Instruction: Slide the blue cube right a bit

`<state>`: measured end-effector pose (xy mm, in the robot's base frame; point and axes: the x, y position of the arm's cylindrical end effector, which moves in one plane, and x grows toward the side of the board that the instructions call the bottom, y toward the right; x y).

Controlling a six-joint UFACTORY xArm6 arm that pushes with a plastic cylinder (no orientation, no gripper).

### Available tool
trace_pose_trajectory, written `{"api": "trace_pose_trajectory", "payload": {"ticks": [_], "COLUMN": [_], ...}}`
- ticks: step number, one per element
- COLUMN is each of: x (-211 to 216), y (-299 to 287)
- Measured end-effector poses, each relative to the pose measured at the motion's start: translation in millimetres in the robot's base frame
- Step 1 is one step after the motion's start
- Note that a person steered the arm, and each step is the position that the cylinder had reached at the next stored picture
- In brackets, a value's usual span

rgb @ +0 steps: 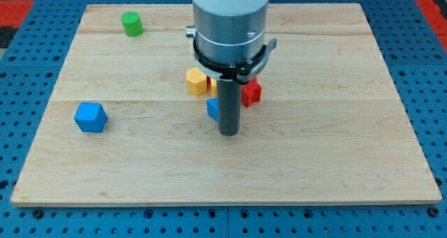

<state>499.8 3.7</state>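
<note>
Big wooden board (pixel 349 161) on a blue pegboard table (pixel 28 28). No claw here, just a dark rod; my tip (pixel 229 133) down near the middle. Blue cube (pixel 91 117) far off at the left, well apart from my tip, so likely not pushed yet; whole slide right still to do. Green cylinder (pixel 131 24) far left. Yellow block (pixel 198 81), red block (pixel 251 92), and another blue block (pixel 213 109) partly hidden behind the rod, shapes hard to tell.

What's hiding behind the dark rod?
A blue block peeks out at the rod's left side, just above my tip; the rod covers most of it, so its shape can't be told. Farther back, a yellow block and a red block flank the rod.
</note>
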Motion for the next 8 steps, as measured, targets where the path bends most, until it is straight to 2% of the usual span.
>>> {"api": "trace_pose_trajectory", "payload": {"ticks": [3,4,5,6,8], "x": [-6,31,51,45,-15], "y": [-30,-74,-155,-241,-248]}}
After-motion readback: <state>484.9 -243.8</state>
